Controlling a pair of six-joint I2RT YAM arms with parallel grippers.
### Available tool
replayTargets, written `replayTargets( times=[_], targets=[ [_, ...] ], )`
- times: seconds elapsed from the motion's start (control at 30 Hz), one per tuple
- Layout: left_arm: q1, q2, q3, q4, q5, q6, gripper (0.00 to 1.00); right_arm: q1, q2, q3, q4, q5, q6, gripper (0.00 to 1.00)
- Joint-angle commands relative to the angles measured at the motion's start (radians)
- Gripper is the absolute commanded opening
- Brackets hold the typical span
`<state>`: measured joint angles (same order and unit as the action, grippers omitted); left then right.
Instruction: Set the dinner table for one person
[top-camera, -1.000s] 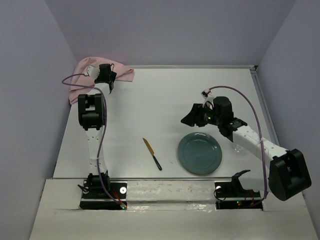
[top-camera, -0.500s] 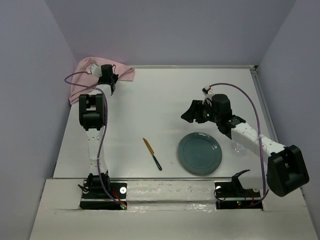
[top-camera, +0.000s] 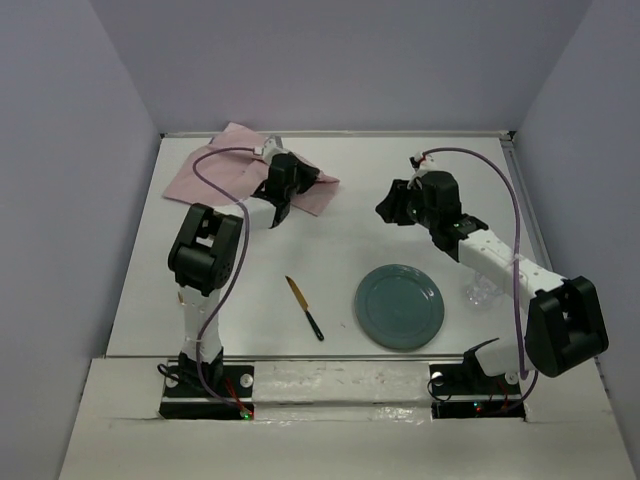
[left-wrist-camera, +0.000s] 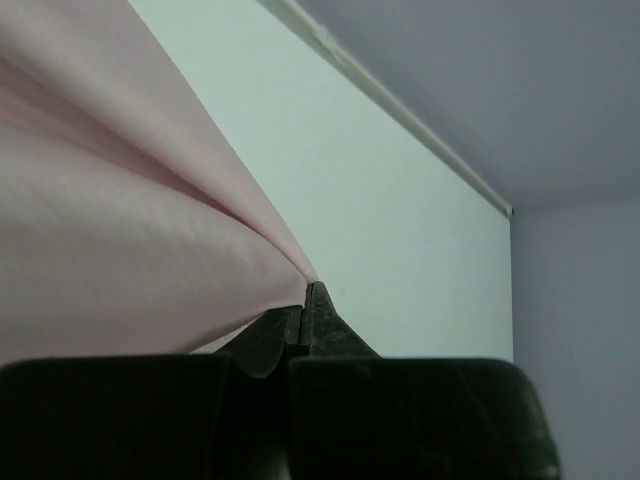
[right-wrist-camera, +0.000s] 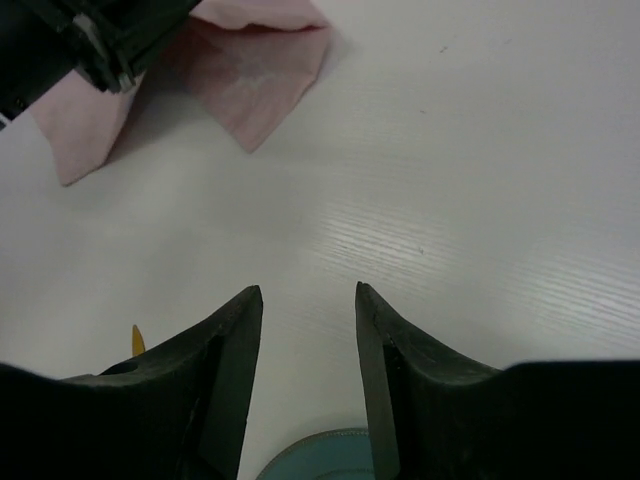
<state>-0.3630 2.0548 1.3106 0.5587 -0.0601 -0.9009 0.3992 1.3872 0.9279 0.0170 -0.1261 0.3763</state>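
The dinner table (top-camera: 330, 240) is a large white tabletop. My left gripper (top-camera: 290, 190) is shut on the edge of a pink cloth (top-camera: 225, 165) at the far middle-left. In the left wrist view the cloth (left-wrist-camera: 120, 220) rises in a fold from the closed tips (left-wrist-camera: 308, 292). A teal plate (top-camera: 400, 306) lies at the near right, with a yellow-bladed, black-handled knife (top-camera: 304, 307) to its left. My right gripper (top-camera: 392, 208) hovers open beyond the plate, nothing between its fingers (right-wrist-camera: 308, 292), facing the cloth (right-wrist-camera: 265, 85).
A clear glass (top-camera: 480, 292) stands right of the plate, beside the right arm. Purple walls close the table on the left, far and right sides. The plate's rim (right-wrist-camera: 325, 460) and knife tip (right-wrist-camera: 137, 340) show in the right wrist view.
The left gripper shut on the cloth and pulled it from the far left corner rightward, spreading it out. The right gripper moved farther from the plate, its jaws narrowing somewhat.
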Motion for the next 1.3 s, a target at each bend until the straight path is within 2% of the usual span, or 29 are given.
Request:
replayTargets(
  times=[0.0, 0.1, 0.13, 0.23, 0.27, 0.3, 0.37, 0.47, 0.53, 0.57, 0.67, 0.77, 1.0, 1.03, 1.1, 1.2, 1.27],
  targets=[
    [-0.086, -0.097, -0.114, 0.124, 0.039, -0.004, 0.00, -0.036, -0.010, 0.042, -0.014, 0.112, -0.056, 0.47],
    [-0.129, -0.146, -0.243, 0.139, 0.019, 0.002, 0.02, -0.036, -0.013, 0.023, -0.014, 0.111, -0.053, 0.45],
    [-0.131, -0.160, -0.270, 0.142, 0.003, 0.000, 0.20, -0.036, -0.014, 0.011, -0.015, 0.103, -0.048, 0.45],
    [-0.129, -0.225, -0.381, 0.138, -0.024, 0.023, 0.54, -0.036, -0.027, -0.006, -0.014, 0.106, -0.040, 0.46],
    [-0.128, -0.248, -0.405, 0.129, -0.041, 0.051, 0.70, -0.036, -0.042, -0.012, -0.046, 0.108, -0.039, 0.49],
    [-0.128, -0.302, -0.460, 0.103, -0.061, 0.081, 0.78, -0.036, -0.056, -0.015, -0.048, 0.105, -0.037, 0.50],
    [-0.128, -0.378, -0.528, 0.087, -0.131, 0.106, 0.81, -0.036, -0.068, -0.023, -0.051, 0.095, -0.034, 0.51],
    [-0.125, -0.595, -0.675, 0.023, -0.272, 0.143, 0.81, -0.036, -0.085, -0.038, -0.049, 0.062, -0.014, 0.52],
    [-0.111, -0.668, -0.732, -0.005, -0.342, 0.140, 0.80, -0.036, -0.088, -0.040, -0.046, 0.040, -0.014, 0.52],
    [-0.093, -0.723, -0.791, -0.019, -0.371, 0.105, 0.75, -0.036, -0.091, -0.041, -0.043, 0.025, -0.014, 0.50],
    [0.033, -0.765, -0.861, -0.026, -0.321, 0.047, 0.67, -0.036, -0.096, -0.049, -0.029, -0.012, -0.013, 0.48],
    [0.128, -0.753, -0.887, -0.049, -0.284, 0.027, 0.64, -0.036, -0.100, -0.061, -0.029, -0.038, -0.007, 0.46],
    [0.177, -0.658, -0.840, -0.118, -0.313, 0.039, 0.63, -0.036, -0.112, -0.077, 0.003, -0.049, -0.008, 0.46],
    [0.185, -0.639, -0.823, -0.117, -0.313, 0.046, 0.59, -0.036, -0.122, -0.080, 0.004, -0.041, -0.011, 0.46],
    [0.202, -0.582, -0.786, -0.121, -0.308, 0.049, 0.42, -0.036, -0.129, -0.086, 0.006, -0.041, -0.010, 0.46],
    [0.205, -0.533, -0.731, -0.144, -0.294, 0.062, 0.41, -0.036, -0.125, -0.084, 0.012, -0.056, -0.005, 0.46],
    [0.207, -0.506, -0.699, -0.195, -0.290, 0.071, 0.45, -0.036, -0.116, -0.083, 0.015, -0.072, -0.001, 0.46]
  ],
)
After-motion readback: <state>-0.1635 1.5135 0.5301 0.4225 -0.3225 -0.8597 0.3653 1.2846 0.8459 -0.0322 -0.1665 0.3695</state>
